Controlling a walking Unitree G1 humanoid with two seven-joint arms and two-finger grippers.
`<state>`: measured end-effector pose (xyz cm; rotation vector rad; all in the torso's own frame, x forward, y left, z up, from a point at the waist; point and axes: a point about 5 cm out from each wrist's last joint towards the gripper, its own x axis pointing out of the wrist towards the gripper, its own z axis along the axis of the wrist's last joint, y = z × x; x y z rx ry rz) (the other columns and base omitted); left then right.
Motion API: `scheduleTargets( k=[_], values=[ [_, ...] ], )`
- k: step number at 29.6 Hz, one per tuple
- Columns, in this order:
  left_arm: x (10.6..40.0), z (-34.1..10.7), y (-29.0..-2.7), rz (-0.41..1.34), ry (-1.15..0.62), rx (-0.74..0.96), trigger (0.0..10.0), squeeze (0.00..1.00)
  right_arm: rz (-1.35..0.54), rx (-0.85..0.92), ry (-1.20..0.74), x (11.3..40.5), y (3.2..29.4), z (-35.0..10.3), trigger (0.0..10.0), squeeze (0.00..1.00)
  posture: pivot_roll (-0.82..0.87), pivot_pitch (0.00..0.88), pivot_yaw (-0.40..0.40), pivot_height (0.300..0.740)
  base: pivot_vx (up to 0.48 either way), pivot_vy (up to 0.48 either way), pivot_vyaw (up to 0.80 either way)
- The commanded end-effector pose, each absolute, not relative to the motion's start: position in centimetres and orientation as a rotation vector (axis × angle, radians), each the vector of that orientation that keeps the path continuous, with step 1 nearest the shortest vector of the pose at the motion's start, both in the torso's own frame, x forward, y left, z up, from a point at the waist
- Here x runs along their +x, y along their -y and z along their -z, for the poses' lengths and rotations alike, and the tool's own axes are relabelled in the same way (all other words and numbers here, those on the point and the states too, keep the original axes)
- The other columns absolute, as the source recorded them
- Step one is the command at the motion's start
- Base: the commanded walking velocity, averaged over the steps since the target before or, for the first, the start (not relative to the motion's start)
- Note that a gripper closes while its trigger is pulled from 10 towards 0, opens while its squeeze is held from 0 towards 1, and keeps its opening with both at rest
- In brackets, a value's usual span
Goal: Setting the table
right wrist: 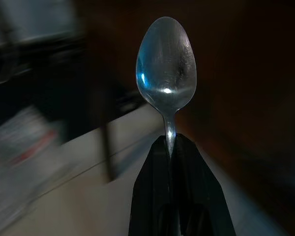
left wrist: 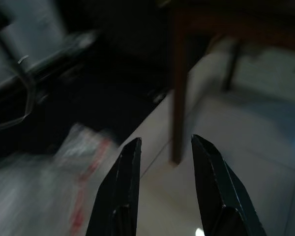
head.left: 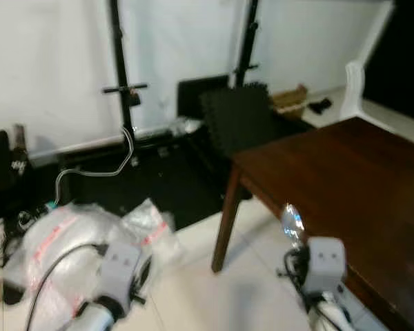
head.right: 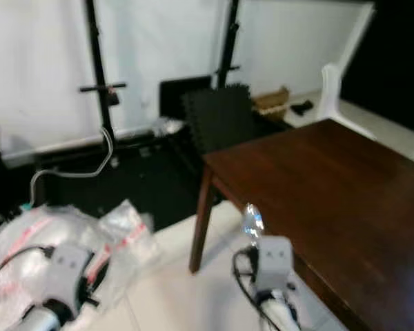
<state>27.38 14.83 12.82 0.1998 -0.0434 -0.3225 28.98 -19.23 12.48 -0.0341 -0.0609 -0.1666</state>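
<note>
Carrying a spoon [right wrist: 166,66], the right gripper [right wrist: 170,142] is clenching its black fingers on the handle, so the bowl is standing up beyond the fingertips. From the head camera the spoon is glinting just above the right wrist, at about five o'clock in the scene, just off the near edge of the dark wooden table [head.left: 345,172]. The left gripper [left wrist: 164,147] is hanging released, fingers parted with nothing between them, over pale floor near a table leg [left wrist: 178,93].

Doing this step well, I judge, is a matter of keeping the grip firm on that thin handle (it could pivot) while bringing the arm over the tabletop, then lowering until the spoon is lying flat before letting go, well in from the edge.

The right wrist view is showing the grip itself and the bowl's shine, which the blurred head views are reducing to a bright fleck. Those head views are supplying the layout instead: bare tabletop at three o'clock, crumpled plastic bags [head.left: 69,241] at eight o'clock on the floor.
</note>
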Motion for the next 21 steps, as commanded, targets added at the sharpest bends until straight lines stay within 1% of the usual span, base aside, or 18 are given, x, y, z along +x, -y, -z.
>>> scheduleTargets(
  k=[1,3,11,21],
  values=[
    [27.1,-12.3,-14.8,0.335,0.007,0.198,10.0,0.00,0.194,-0.033,0.048,28.7,19.4,-12.3,10.0,0.00,0.02,0.138,0.026,0.740,0.000,0.000,-0.79],
    [27.1,-12.7,-14.4,0.347,0.010,0.181,10.0,0.00,0.219,-0.033,0.053,28.7,19.7,-12.5,10.0,0.00,0.02,0.138,0.026,0.740,0.000,0.000,-0.79],
    [27.2,-13.5,-14.1,0.324,0.015,0.091,10.0,0.00,0.234,-0.029,0.052,28.7,19.7,-12.8,10.0,0.00,0.02,0.138,0.026,0.740,0.000,0.000,-0.79],
    [27.7,-14.5,-14.1,0.293,0.043,0.103,10.0,0.00,0.235,-0.023,0.046,28.8,19.4,-12.9,10.0,0.00,0.02,0.137,0.027,0.740,0.000,0.000,-0.80]
  ],
)
